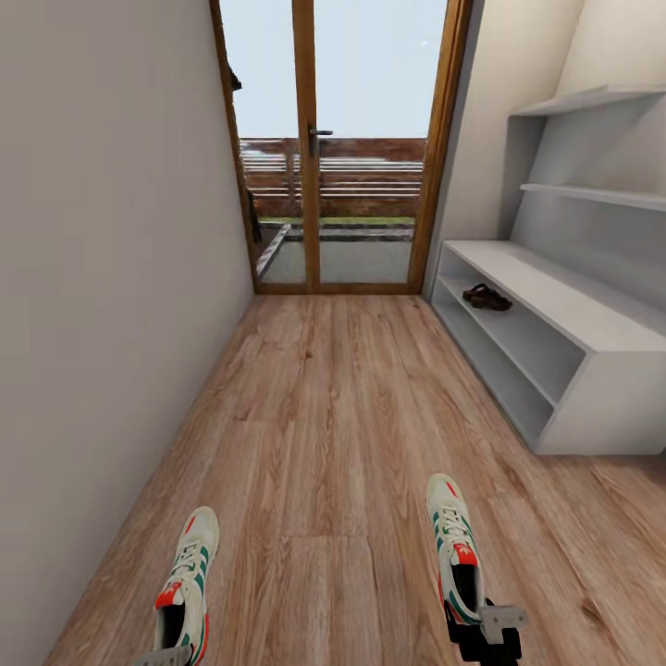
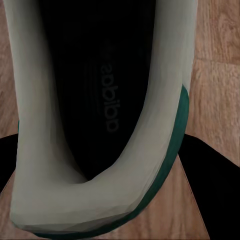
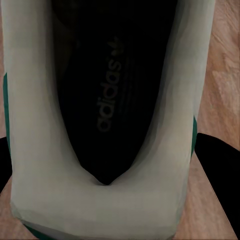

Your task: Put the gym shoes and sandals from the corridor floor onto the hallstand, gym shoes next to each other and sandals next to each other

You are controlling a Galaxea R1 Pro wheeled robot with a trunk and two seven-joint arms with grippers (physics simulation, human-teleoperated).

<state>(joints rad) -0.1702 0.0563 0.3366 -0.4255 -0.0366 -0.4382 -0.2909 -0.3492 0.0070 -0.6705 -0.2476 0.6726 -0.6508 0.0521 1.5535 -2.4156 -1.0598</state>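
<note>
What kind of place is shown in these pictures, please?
Most likely a home's entrance corridor: a narrow wood-plank floor leads to a glazed wooden door opening outdoors, and a white hallstand with shoe shelves lines one wall, brown sandals on a shelf.

This is the entrance corridor of a home: a narrow passage with plain walls [image 1: 111, 231] and wood-plank floor [image 1: 333, 416], a wood-framed glazed door [image 1: 319, 148] opening onto a fenced terrace, and a white hallstand [image 1: 564, 314] holding sandals [image 1: 487, 297]
</note>
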